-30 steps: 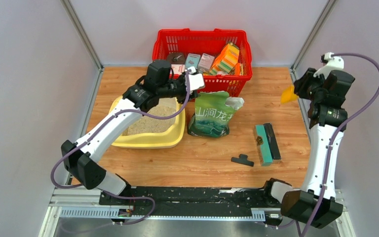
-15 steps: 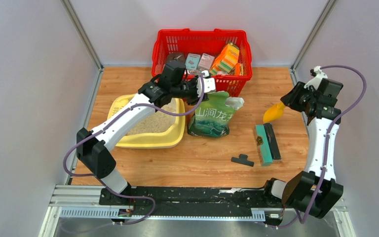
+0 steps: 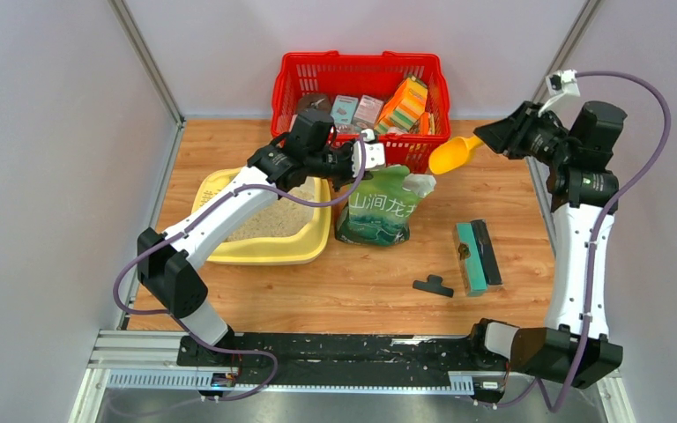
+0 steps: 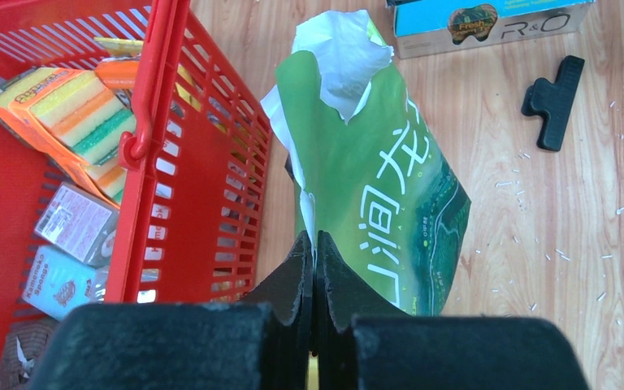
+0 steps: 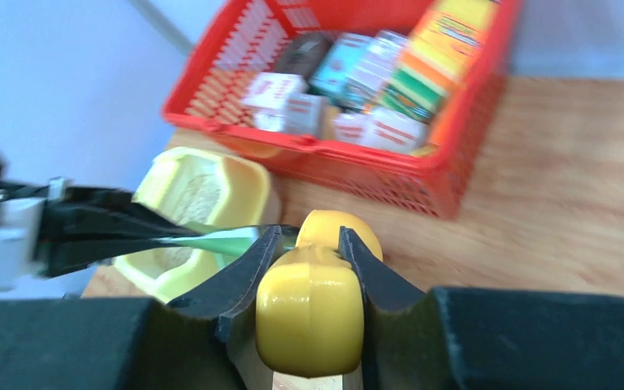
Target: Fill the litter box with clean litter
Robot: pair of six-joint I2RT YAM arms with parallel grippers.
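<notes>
While litter (image 3: 267, 218) lies in the litter box (image 3: 264, 252), left fingers (image 4: 296, 278) pinch a bag (image 4: 382, 179), right fingers (image 5: 242, 282) clasp a scoop (image 5: 309, 315).

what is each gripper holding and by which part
Left gripper pinches the green bag by its upper edge. Right gripper holds the yellow scoop by its handle.

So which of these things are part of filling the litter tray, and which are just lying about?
Part of the job:
litter box, with clean litter in it
green bag, pinched by the left gripper
yellow scoop, held in the right gripper

Just lying about:
red basket
black clip
teal box
</notes>
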